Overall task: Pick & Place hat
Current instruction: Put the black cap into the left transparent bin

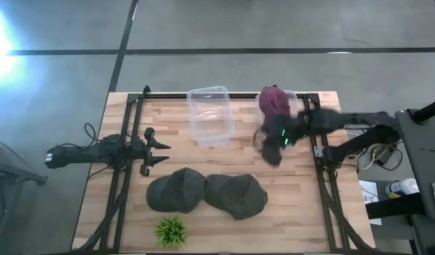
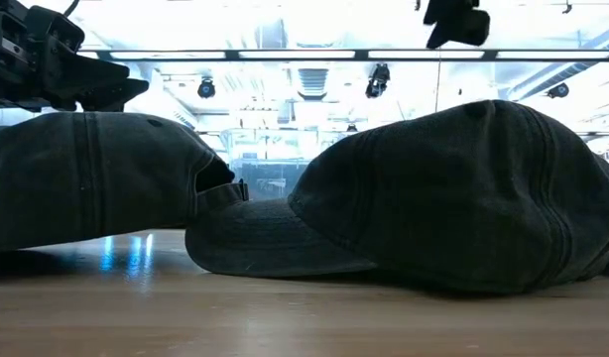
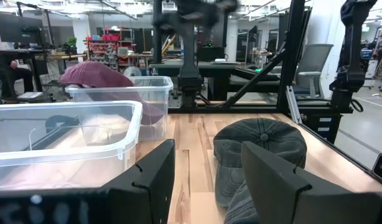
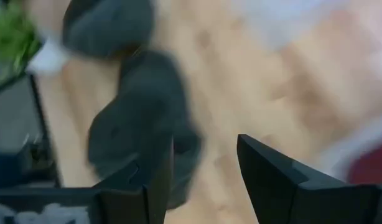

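Observation:
Two dark grey caps lie crown-up on the wooden table: one [image 1: 176, 190] at the near left, one [image 1: 236, 195] to its right, its brim meeting [image 2: 270, 243] the left cap's back. A maroon hat [image 1: 274, 101] sits in a clear bin [image 1: 288, 106] at the far right; its crown rises above the rim [image 3: 94, 74]. My right gripper [image 1: 268, 144] hovers open above the table, near that bin, with the grey caps below it [image 4: 138, 118]. My left gripper [image 1: 161, 152] waits open at the table's left, holding nothing [image 3: 206, 180].
An empty clear bin [image 1: 210, 115] stands at the far middle of the table, close to my left gripper [image 3: 66, 140]. A small green plant [image 1: 170, 231] sits at the near edge. Dark frame rails [image 1: 122, 177] run along both table sides. Bare wood lies between bins and caps.

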Action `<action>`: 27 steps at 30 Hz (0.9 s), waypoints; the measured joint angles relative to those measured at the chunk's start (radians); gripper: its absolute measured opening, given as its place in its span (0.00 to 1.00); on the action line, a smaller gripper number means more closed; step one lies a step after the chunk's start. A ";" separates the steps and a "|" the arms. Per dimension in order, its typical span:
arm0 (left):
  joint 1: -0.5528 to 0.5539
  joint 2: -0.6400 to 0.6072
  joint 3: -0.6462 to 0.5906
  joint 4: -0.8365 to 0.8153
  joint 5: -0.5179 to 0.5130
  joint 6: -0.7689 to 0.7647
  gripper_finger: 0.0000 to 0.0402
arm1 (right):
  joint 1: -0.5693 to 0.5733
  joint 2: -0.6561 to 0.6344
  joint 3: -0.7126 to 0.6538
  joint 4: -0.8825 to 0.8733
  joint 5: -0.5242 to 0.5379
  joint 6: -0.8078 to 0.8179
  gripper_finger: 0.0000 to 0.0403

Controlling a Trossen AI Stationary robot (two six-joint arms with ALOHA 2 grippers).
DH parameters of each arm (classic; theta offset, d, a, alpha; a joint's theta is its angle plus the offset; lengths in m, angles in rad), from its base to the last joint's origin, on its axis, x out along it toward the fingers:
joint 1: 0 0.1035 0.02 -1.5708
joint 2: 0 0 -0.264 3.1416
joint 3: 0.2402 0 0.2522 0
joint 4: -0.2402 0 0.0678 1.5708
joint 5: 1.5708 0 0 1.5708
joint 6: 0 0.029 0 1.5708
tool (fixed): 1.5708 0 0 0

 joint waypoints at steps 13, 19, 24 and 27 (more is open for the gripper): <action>0.000 0.000 0.000 0.000 0.000 0.000 0.44 | 0.277 0.372 0.013 0.102 -0.079 0.223 0.43; 0.000 0.000 0.000 0.000 0.000 0.000 0.44 | 0.351 0.472 0.138 0.137 -0.058 -0.041 0.43; 0.000 0.000 0.000 0.000 0.000 0.000 0.44 | 0.363 0.609 0.281 0.136 -0.108 -0.191 0.43; 0.000 0.000 0.000 0.000 0.000 0.000 0.44 | 0.371 0.705 0.378 0.088 -0.130 -0.218 0.43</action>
